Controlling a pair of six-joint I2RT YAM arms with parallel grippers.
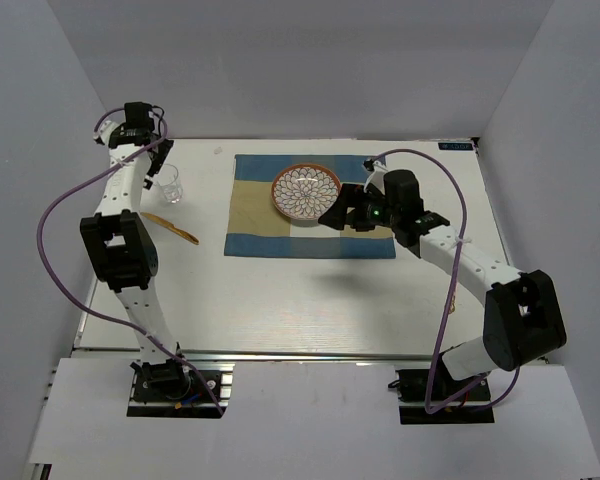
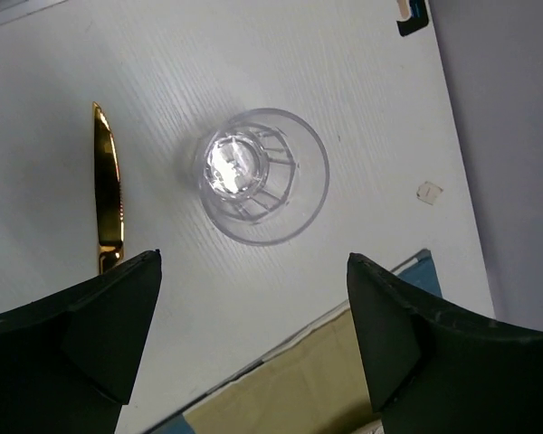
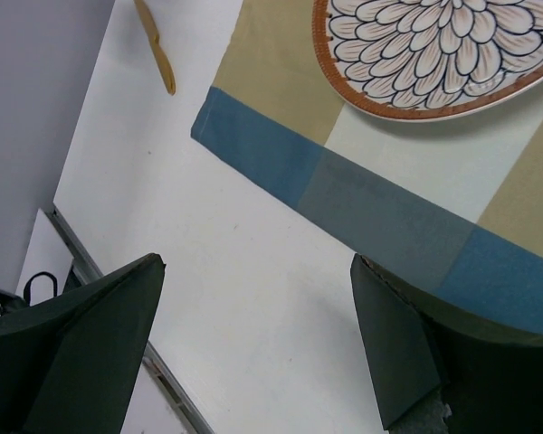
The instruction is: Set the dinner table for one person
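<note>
The white dinner table [image 1: 280, 300] carries a blue-and-beige placemat [image 1: 310, 206] with a flower-patterned plate [image 1: 308, 191] on it. A clear glass [image 1: 172, 185] stands at the back left. A gold knife [image 1: 170, 227] lies just in front of it. My left gripper [image 1: 158, 165] hovers open above the glass [image 2: 261, 174], with the knife [image 2: 108, 190] in front of it. My right gripper [image 1: 338, 212] is open and empty beside the plate's right edge, above the placemat [image 3: 389, 217]. The plate [image 3: 439, 54] and the knife [image 3: 156, 45] also show in the right wrist view.
Grey walls close in the table on the left, back and right. A metal rail [image 1: 280, 352] runs along the near edge and shows in the right wrist view [image 3: 90, 267]. A small blue tag [image 1: 457, 146] sits at the back right corner.
</note>
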